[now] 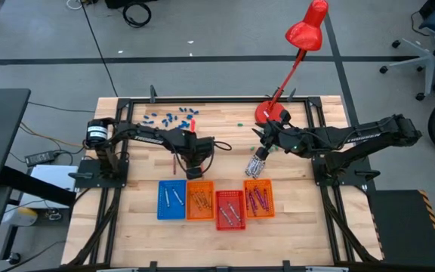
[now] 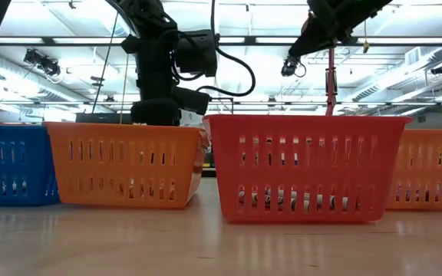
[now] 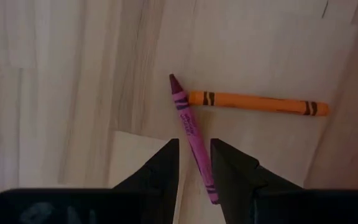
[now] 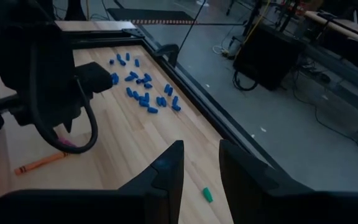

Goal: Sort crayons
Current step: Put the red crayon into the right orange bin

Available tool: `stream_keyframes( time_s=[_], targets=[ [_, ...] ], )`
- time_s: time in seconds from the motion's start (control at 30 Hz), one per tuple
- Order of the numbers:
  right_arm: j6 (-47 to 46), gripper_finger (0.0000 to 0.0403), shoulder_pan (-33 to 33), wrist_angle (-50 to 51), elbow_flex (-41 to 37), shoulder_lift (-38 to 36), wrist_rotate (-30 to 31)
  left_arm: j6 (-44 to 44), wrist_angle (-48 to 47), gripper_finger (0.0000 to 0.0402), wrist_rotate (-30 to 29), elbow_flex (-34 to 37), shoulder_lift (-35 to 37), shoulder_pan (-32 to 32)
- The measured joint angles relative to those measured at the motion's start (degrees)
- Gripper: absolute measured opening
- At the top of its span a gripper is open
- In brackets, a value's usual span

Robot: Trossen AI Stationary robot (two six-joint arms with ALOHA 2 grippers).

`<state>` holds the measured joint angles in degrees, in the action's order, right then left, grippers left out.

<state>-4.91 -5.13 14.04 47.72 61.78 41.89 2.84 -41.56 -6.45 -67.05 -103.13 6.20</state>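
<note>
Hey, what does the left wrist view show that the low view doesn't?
Only the left wrist view: a magenta-purple crayon and an orange crayon lying on the bare wood, their ends meeting at an angle, with the left pincer open around the purple one's lower end.

Only the low view: four baskets in a row from the side, blue basket, orange basket, red basket and another orange basket, with the right arm overhead.

Both share: the wooden table and the left arm's own hardware.
</note>
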Motion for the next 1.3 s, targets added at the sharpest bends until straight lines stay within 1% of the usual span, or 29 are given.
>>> stream_keyframes(
  time_s=[0.1, 0.4, 0.5, 0.57, 0.73, 0.8, 0.9, 1.0, 1.07, 1.2, 1.3],
  targets=[
    [-0.02, 0.0106, 0.02, 0.06, 0.0, 0.0, 0.01, 0.61, 0.35, 0.0103, 1.2, 0.0, -0.66, -0.04],
    [0.15, 0.0106, 0.0, -0.47, 0.0, 0.0, -1.49, 0.53, 0.39, 0.0103, 1.35, -0.11, -4.74, 0.0],
    [0.18, 0.0106, 0.0, -0.55, 0.0, 0.0, -1.49, -1.11, 0.2, 0.0097, 1.43, -0.33, -5.33, -0.01],
    [0.18, 0.0106, 0.0, -0.55, 0.0, 0.0, -1.49, -2.01, 0.19, 0.0085, 2.24, -0.29, -5.35, 0.0],
    [0.18, 0.0106, 0.0, -0.53, 0.0, 0.0, -1.49, -3.46, 0.17, 0.0031, 3.08, -0.22, -5.38, 0.46],
    [0.18, 0.0106, 0.0, -0.53, 0.0, 0.0, -1.49, -3.53, 0.29, 0.0016, 3.26, -0.2, -5.4, 0.9],
    [0.18, 0.0106, 0.0, -0.53, 0.0, 0.0, -1.5, -3.72, 0.76, 0.0016, 3.64, -0.15, -5.19, 1.62],
    [0.18, 0.0106, 0.0, -0.53, 0.0, 0.0, -1.51, -4.13, 1.27, 0.0028, 3.96, 0.05, -4.47, 2.27],
    [0.18, 0.0106, 0.0, -0.48, 0.0, 0.0, -1.51, -4.22, 2.12, 0.0031, 3.06, 0.25, -3.77, 2.59],
    [0.18, 0.0106, 0.0, -0.48, 0.0, 0.0, -1.51, -4.14, 5.72, 0.003, 2.11, 0.2, -1.18, 2.91],
    [0.2, 0.0106, 0.0, -0.48, 0.0, 0.0, -1.51, -4.17, 10.3, 0.0031, 2.62, 0.2, -0.12, 2.36]
  ],
)
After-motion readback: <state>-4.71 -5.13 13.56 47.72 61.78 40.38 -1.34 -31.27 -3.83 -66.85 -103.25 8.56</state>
